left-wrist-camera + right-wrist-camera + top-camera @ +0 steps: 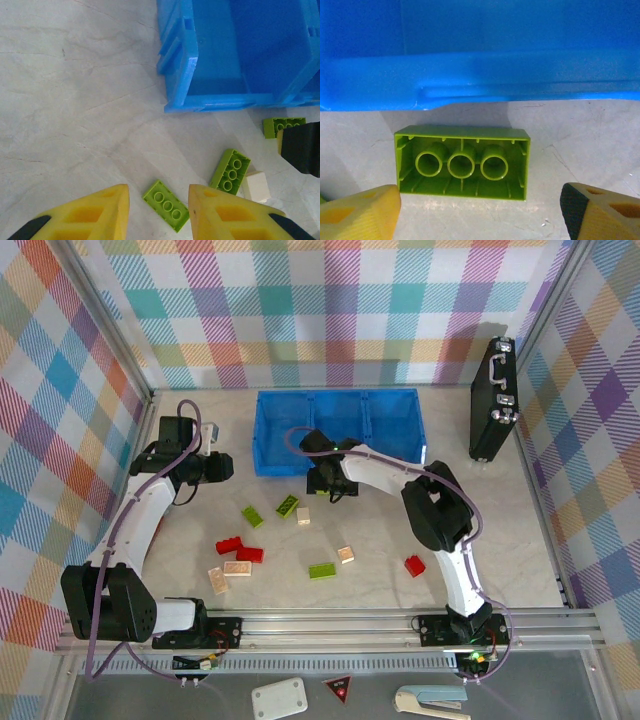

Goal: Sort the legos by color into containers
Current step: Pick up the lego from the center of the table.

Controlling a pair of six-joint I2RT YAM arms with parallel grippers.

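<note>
The blue tray (335, 435) with three compartments stands at the back middle of the table. Legos lie in front of it: lime green (252, 516), red (250, 554), tan (237, 568) and others. My right gripper (322, 483) is low at the tray's front wall (470, 80), open. A lime green brick (462, 162) lies hollow side up just ahead of its fingertips (370, 210), untouched. My left gripper (215, 468) hovers left of the tray with a narrow gap and holds nothing. Far below that gap lies a green brick (166, 205).
A black case (494, 400) leans against the right wall. A red brick (414, 565) lies alone at the right front. Another green brick (230, 171) and a tan one (257, 186) lie together near the tray's corner (172, 105). Checked walls enclose the table.
</note>
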